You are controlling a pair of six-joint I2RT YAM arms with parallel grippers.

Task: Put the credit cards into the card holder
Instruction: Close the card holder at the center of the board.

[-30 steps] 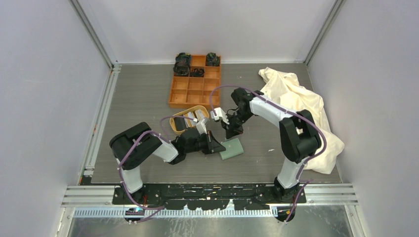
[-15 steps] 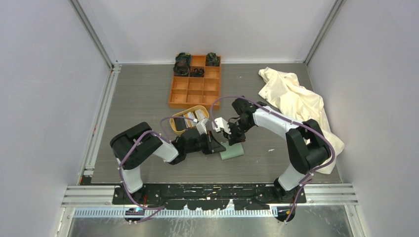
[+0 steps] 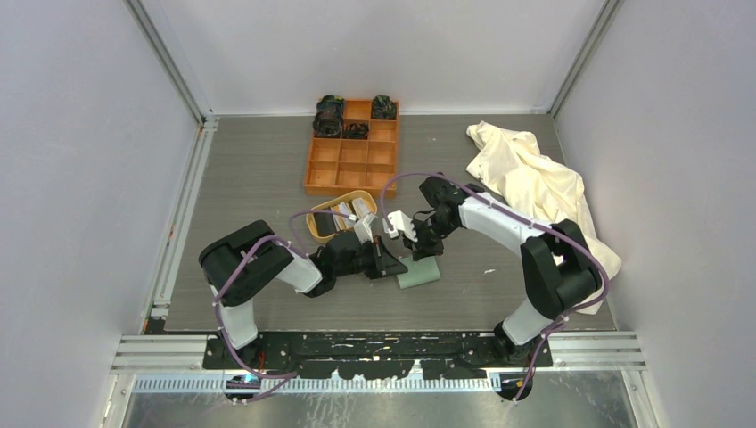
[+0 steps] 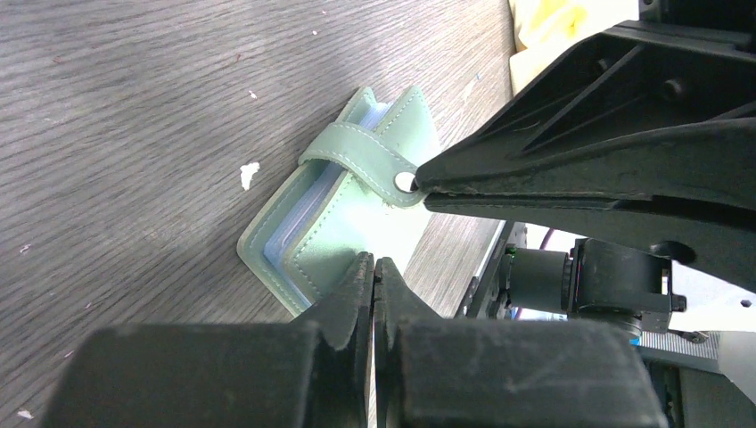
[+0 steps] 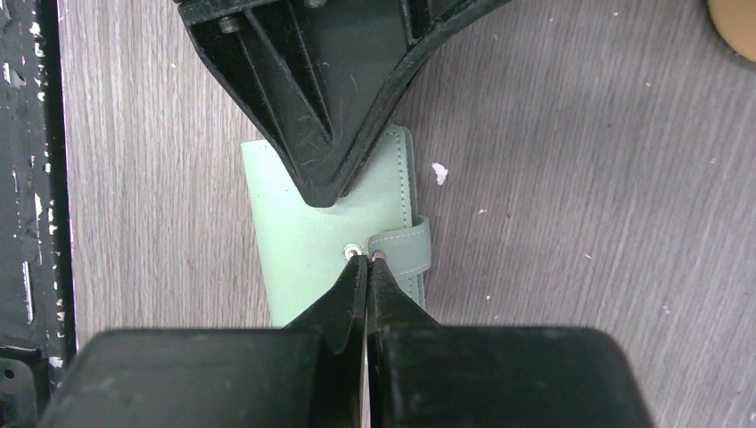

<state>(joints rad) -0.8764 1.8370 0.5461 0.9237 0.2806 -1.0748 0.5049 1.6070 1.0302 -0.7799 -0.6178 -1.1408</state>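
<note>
The sage-green card holder point(image 3: 417, 270) lies closed on the grey table, its strap tab point(image 4: 357, 147) arched over its edge. My left gripper point(image 3: 398, 264) is shut, its tips point(image 4: 373, 263) pressing on the holder's cover point(image 4: 357, 218) with nothing between them. My right gripper point(image 3: 426, 252) is also shut. Its tip point(image 5: 366, 259) rests at the snap, where the strap's free end point(image 5: 406, 250) meets the cover point(image 5: 299, 223). It grips nothing. The credit cards point(image 3: 343, 217) stand in the oval tan tray point(image 3: 314, 225) behind the left gripper.
An orange twelve-compartment box point(image 3: 352, 165) sits at the back with dark items in its far cells. A crumpled cream cloth point(image 3: 544, 187) covers the right side under the right arm. A white crumb point(image 4: 249, 174) lies beside the holder.
The right gripper has come toward the front onto the card holder's strap, its elbow swinging right. The left gripper and the holder have stayed put.
</note>
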